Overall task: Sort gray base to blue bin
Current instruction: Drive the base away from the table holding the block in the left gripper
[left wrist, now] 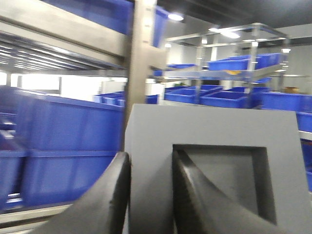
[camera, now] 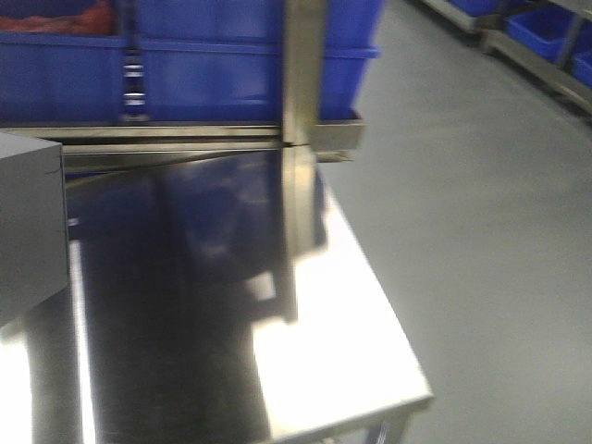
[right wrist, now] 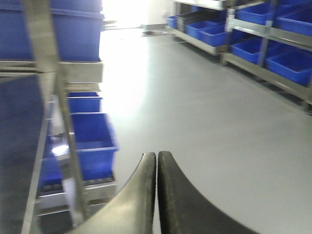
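Gleaming steel table [camera: 324, 370], blue crates [camera: 213, 79] on racks [camera: 301, 74], left tool [left wrist: 151, 157] seemingly grasping gray base [left wrist: 209, 126], right tool [right wrist: 157, 157] clenched

The polished steel worktop [camera: 305, 370] has a dark, mirror-like top with bright glare near its front corner. The gray base [camera: 28, 231] shows at its left edge; whether it touches the surface cannot be told. Behind the worktop, a steel shelf [camera: 166, 134] carries blue crates [camera: 203, 74]. Gray floor [camera: 481, 231] lies alongside.
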Motion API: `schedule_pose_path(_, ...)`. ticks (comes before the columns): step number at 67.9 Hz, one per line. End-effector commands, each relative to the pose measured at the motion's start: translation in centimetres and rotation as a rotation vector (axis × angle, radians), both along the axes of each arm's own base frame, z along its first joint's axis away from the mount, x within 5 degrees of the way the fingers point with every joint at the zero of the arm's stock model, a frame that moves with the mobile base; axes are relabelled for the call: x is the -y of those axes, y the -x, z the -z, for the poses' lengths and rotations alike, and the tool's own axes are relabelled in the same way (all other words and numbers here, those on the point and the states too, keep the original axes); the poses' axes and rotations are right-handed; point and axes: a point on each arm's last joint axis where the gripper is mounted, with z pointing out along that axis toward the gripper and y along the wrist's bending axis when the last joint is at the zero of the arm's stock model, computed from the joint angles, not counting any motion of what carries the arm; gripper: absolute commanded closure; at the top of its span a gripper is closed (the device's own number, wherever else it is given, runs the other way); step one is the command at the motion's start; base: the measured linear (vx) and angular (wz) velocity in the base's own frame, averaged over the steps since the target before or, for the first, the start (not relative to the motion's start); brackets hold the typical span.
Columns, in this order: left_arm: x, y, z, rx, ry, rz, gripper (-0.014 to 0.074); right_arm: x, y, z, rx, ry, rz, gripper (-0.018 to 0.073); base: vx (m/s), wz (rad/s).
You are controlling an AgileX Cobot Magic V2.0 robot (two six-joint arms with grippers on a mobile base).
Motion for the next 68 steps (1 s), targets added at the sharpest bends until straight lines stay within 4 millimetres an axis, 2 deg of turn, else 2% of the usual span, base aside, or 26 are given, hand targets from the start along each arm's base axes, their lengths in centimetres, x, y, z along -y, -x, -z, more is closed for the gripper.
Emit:
schedule_pose_path(1,-0.35,0.30,-1.61,0.090,0.063,-0.016,0.0593,0.06,-0.20,-0.50,0.052,0.024,0.004,0.0564,-0.12,-0.78)
schedule_pose_path(36,-0.35,0.30,-1.60,0.090,0.063,-0.016,0.0593,0.06,-0.20,-0.50,0.052,0.024,0.004,0.0564,-0.11,-0.84)
schedule_pose_path(68,-0.35,0.30,-1.60,0.090,0.063,-0.016,0.0593,0.06,-0.20,-0.50,0.052,0.024,0.004,0.0564,0.01,-0.66)
